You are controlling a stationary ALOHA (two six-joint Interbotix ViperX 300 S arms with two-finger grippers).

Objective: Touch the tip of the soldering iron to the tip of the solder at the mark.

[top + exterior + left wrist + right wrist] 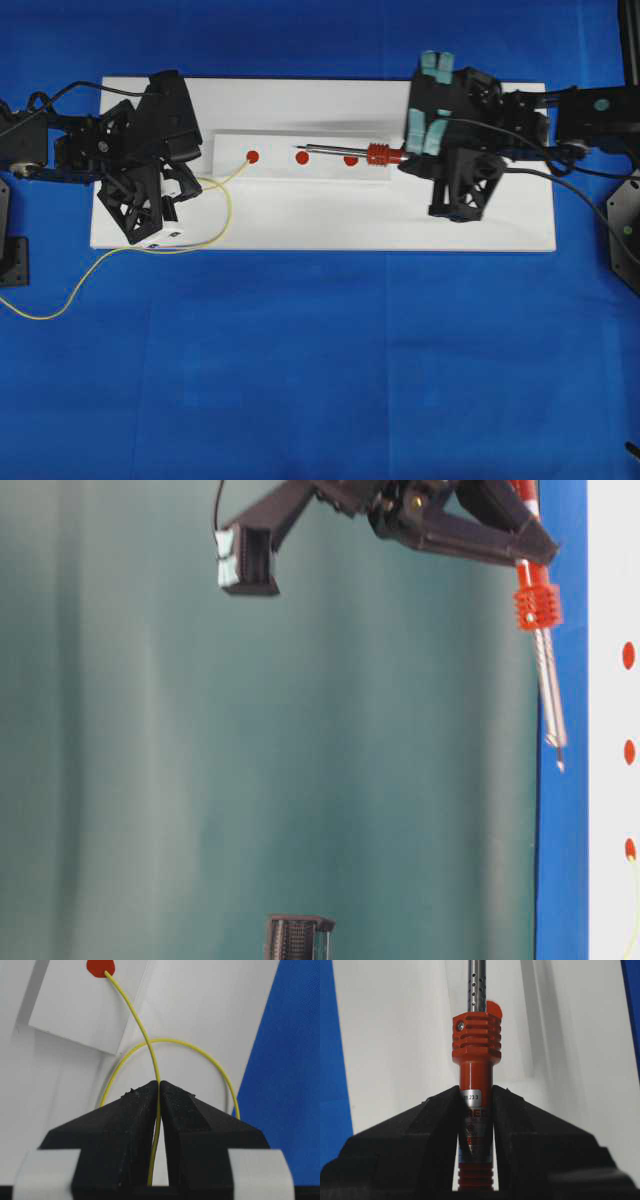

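Overhead view: white board (320, 215) on blue cloth (320, 380). A raised white strip (300, 158) on the board carries three red dots in a row. Left gripper (185, 165) sits at the board's left end, closed on the solder (228, 205); the yellow wire loops out right of the gripper, its free end reaching the left dot (252, 156), the rest trailing off the board to the near left. Right gripper (415, 155) at the right, clamped on the soldering iron (350, 152), which lies pointing left along the strip; its tip ends beside the middle dot (302, 157), well apart from the solder's end; its shaft crosses the right dot (350, 160)

Table-level view: iron hangs from the right gripper (510, 520), red collar (537, 607) below the fingers, tip (559, 763) clear of the board edge. Solder end (631, 855) rests at one dot

Left wrist view: fingers (125, 1125) shut tight with the solder (150, 1055) pinched between them; wire end touches the red dot (100, 967)

Right wrist view: fingers (420, 1135) grip the iron's handle (476, 1110) below the ribbed collar (476, 1037); metal shaft (476, 985) runs off the far edge, tip out of sight
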